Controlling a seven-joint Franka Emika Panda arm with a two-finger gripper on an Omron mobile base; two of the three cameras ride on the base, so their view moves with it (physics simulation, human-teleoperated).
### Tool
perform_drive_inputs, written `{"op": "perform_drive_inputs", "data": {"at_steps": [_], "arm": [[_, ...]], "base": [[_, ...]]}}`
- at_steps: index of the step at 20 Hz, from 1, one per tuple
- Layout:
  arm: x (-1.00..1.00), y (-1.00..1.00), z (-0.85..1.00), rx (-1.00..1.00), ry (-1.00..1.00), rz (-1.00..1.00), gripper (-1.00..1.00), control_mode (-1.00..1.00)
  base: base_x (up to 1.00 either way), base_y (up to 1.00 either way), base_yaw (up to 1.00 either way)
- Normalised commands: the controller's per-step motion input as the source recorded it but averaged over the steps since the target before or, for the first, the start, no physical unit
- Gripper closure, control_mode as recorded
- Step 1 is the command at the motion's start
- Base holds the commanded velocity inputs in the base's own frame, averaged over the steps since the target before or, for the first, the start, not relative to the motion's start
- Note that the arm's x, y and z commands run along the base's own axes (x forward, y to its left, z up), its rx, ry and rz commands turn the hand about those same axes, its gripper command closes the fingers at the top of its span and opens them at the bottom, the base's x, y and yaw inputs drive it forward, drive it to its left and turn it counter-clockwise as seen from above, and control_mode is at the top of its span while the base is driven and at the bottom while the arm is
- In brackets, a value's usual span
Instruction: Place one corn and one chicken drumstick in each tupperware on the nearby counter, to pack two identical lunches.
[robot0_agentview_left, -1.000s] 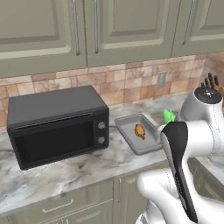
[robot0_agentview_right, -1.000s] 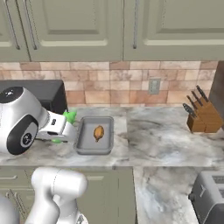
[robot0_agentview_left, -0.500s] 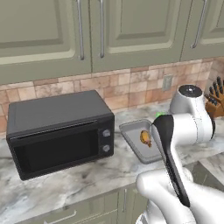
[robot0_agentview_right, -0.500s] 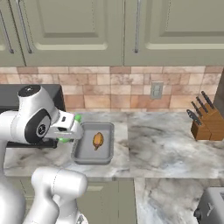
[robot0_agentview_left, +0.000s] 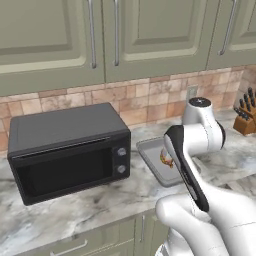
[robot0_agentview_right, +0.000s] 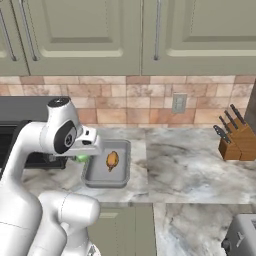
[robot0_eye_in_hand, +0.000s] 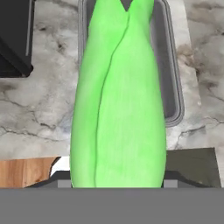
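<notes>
Claw: (robot0_agentview_right: 84, 157) partly open, clamped on the corn (robot0_eye_in_hand: 119, 100), above the tupperware's left rim.
Corn: bright green, lengthwise between the fingers, over the tray.
Tupperware: (robot0_agentview_right: 95, 176) on the bench (robot0_agentview_right: 190, 165), beside the microwave (robot0_agentview_left: 65, 145).
Chicken drumstick: (robot0_agentview_right: 112, 160) lying inside the tupperware.

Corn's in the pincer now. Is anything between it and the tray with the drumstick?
Nothing visible blocks it. The corn hangs just over the tray's near left edge, beside the drumstick lying mid-tray. The microwave stands off to the left, clear of the path. The tray floor right under the corn is hidden.
</notes>
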Motion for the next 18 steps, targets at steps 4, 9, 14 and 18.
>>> {"op": "perform_drive_inputs", "data": {"at_steps": [4, 9, 14, 18], "arm": [[0.38, 0.00, -0.65, 0.00, 0.00, 0.05, 1.00, -1.00], [0.49, 0.00, -0.40, 0.00, 0.00, 0.00, 1.00, -1.00], [0.52, 0.00, -0.27, 0.00, 0.03, 0.00, 1.00, -1.00], [0.51, 0.00, -0.21, 0.00, 0.04, 0.00, 1.00, -1.00]], "base": [[0.00, 0.00, 0.00], [0.00, 0.00, 0.00], [0.00, 0.00, 0.00], [0.00, 0.00, 0.00]]}}
